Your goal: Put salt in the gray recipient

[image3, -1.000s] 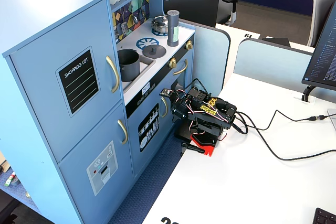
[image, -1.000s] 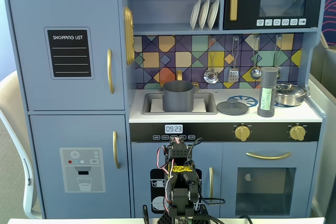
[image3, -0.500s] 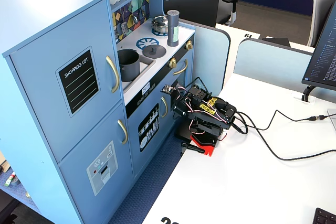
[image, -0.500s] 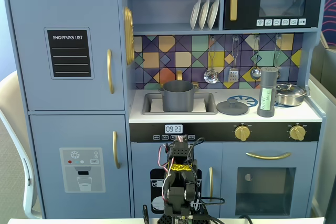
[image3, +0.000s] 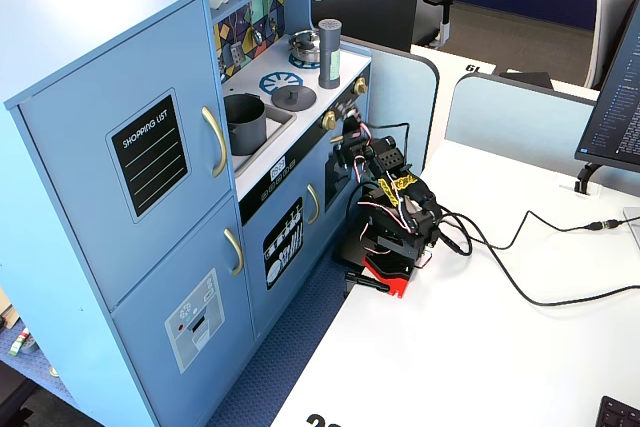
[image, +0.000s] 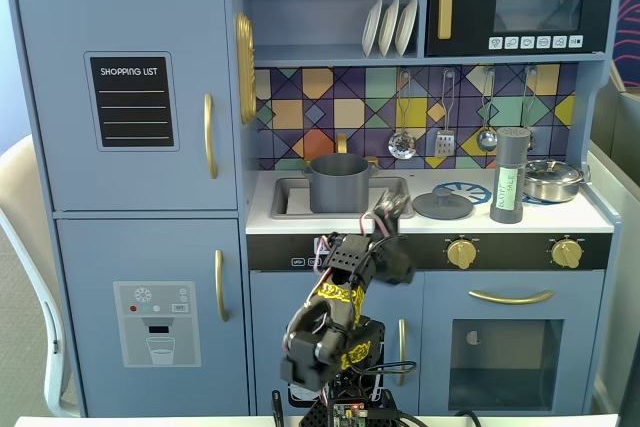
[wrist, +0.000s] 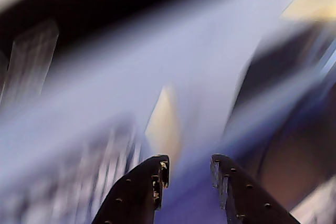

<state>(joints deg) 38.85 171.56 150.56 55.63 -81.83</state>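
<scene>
Blue toy kitchen at a white desk, arm raised before its counter (image: 590,219).

The gripper (image: 392,209) holds nothing, jaws a little apart in the blurred wrist view (wrist: 188,174), just off the counter's front edge. The salt (image: 510,175) stands toward the right end; the gray recipient (image: 338,182) sits in the sink (image: 291,199), lid (image: 443,206) between.

salt (image: 510,176) upright on counter | gray pot (image: 337,183) in sink | fingers (image: 392,209) near counter edge
</scene>
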